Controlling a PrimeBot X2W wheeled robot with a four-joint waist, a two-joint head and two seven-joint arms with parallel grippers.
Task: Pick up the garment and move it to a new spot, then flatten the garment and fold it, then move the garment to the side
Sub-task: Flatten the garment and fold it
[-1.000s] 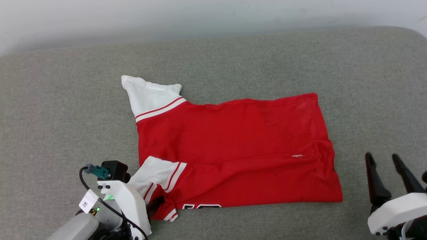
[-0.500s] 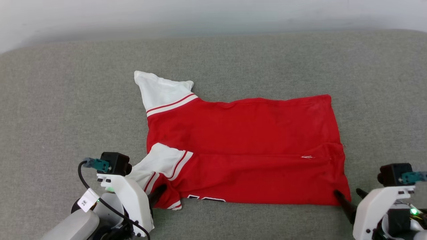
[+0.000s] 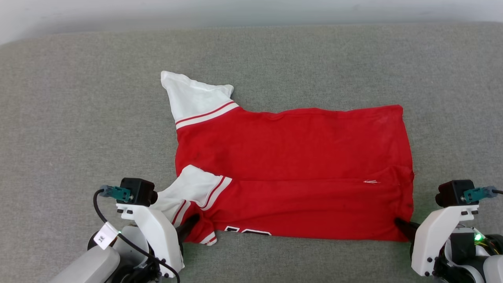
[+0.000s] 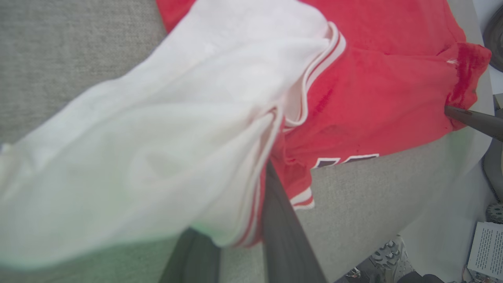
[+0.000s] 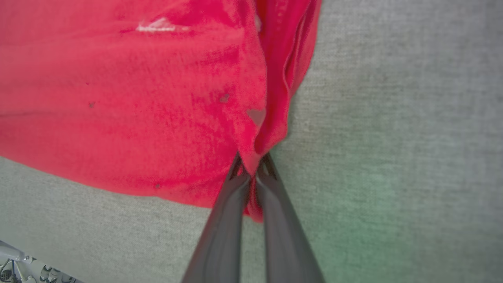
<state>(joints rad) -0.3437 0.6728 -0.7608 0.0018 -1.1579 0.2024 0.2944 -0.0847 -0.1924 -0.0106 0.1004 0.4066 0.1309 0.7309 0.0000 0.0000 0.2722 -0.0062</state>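
Along the near edge of the desk [image 3: 78, 118], note left end effector [image 3: 189, 227] clamped on the bunched sleeve corner of the garment [image 3: 294, 157] and right end effector [image 5: 251, 167] pinched shut on the hem corner. Recommend keeping both corners low, pulling them taut toward the near side, then letting go. Beyond, note soft red knit lying nearly flat mid-desk, one long crease, white striped sleeve pointing away.

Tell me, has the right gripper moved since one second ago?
Yes: the right gripper went leftward to the garment; earlier apart from its near right corner, it now pinches that corner.
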